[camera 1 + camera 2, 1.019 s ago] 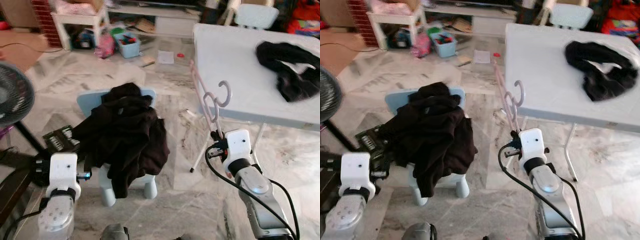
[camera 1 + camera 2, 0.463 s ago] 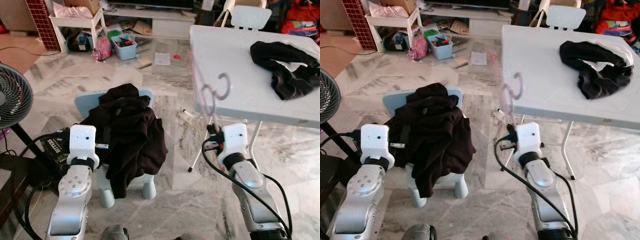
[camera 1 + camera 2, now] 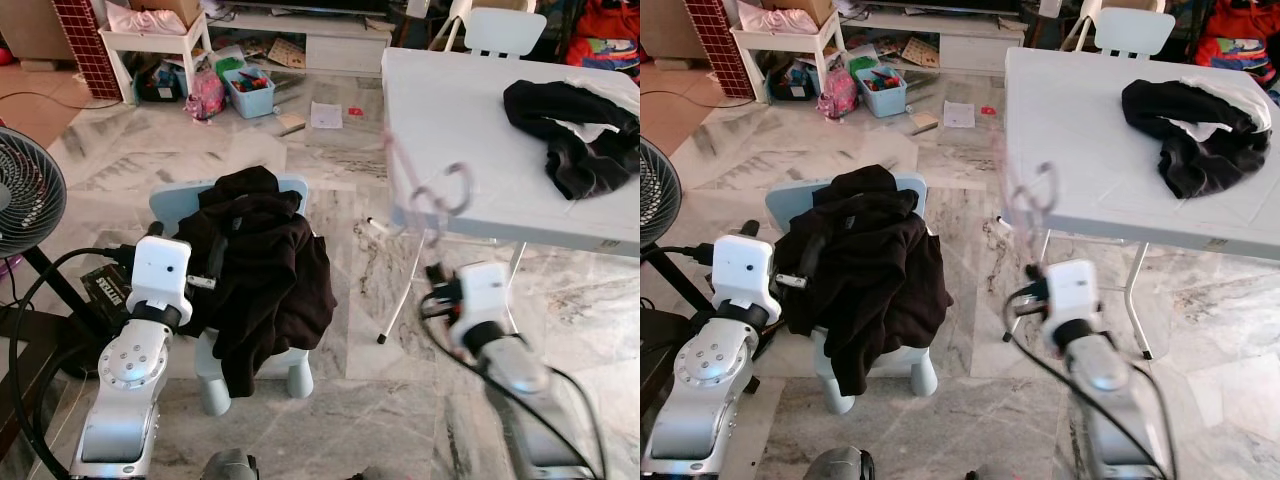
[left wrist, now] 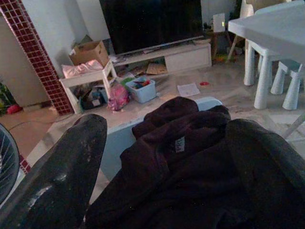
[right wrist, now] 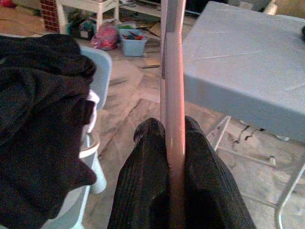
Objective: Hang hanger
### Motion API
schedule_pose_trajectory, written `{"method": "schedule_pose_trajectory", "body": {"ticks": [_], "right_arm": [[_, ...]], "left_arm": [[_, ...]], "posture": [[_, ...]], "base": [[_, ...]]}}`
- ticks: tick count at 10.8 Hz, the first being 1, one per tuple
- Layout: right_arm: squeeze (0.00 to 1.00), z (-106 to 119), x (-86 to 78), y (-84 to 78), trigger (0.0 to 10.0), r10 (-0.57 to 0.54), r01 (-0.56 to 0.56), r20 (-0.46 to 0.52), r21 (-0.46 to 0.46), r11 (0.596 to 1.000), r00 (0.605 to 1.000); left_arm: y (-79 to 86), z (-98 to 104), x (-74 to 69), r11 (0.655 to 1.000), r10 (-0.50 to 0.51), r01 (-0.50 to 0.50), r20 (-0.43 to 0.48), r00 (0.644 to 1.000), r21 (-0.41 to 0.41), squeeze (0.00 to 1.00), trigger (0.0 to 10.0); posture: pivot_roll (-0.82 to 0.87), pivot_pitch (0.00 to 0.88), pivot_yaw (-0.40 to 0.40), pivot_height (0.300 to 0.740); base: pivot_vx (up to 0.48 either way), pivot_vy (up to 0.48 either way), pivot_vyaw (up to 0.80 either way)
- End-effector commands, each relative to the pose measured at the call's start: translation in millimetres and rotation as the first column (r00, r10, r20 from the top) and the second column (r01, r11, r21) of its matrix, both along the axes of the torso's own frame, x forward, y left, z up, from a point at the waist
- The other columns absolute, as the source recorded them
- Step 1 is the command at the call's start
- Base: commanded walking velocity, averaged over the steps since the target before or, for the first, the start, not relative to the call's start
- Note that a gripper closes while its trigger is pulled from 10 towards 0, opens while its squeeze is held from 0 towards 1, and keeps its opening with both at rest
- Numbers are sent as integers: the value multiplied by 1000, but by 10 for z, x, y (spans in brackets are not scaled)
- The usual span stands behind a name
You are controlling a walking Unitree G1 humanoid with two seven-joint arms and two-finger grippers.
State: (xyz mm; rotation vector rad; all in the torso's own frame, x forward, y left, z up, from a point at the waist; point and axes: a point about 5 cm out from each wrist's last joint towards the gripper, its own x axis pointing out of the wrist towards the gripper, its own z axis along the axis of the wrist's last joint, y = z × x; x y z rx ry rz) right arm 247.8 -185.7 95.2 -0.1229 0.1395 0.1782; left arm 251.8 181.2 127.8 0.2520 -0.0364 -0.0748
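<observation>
Right fingers (image 5: 181,167) clenched on slim pink hanger (image 5: 172,90); left fingers (image 4: 62,181) spread at crumpled dark garment (image 4: 186,162)

The robot has two silver metal arms with round joints. Each wrist carries a white, box-shaped housing with rounded corners and a small dark dot on its face. Black cables loop from both housings along the arms. The left hand (image 4: 157,181) has two long black fingers (image 4: 57,176), scuffed with pale marks. The right hand (image 5: 176,191) seems ribbed, though blurred.
</observation>
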Motion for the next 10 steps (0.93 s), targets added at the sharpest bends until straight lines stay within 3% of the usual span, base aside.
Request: {"method": "schedule_pose_trajectory", "body": {"ticks": [1,3,4,5,8,10], "right_arm": [[0,69,-5,-57,10000,-14,14,15,3,1000,1000],[0,118,31,-126,10000,-54,54,25,-10,998,998],[0,104,-1,-197,10000,-82,82,21,-25,996,996],[0,105,-38,-230,10000,-93,93,16,-22,995,996],[0,72,-223,-351,10000,-123,123,-29,-10,992,992],[0,67,-273,-413,10000,-122,120,-43,-30,992,992]], "left_arm": [[6,49,47,1000,-2,2,13,1000,-1,0,10000],[-87,16,130,997,-74,74,-15,997,12,0,10000],[-35,75,179,999,-48,47,30,998,17,0,10000],[-32,99,137,997,-81,82,40,996,-15,0,10000],[-54,-36,-164,993,-85,85,10,996,-80,0,10000],[-35,-66,-174,994,-82,81,-2,997,-80,0,10000]], "posture": [[-22,0,-42,740],[-33,0,-37,740],[-38,0,-31,740],[-43,0,-30,740],[-47,0,-31,740],[-52,0,-28,740]], "base": [[0,0,0],[0,0,0],[0,0,0],[0,0,0],[0,0,0],[0,0,0]]}}
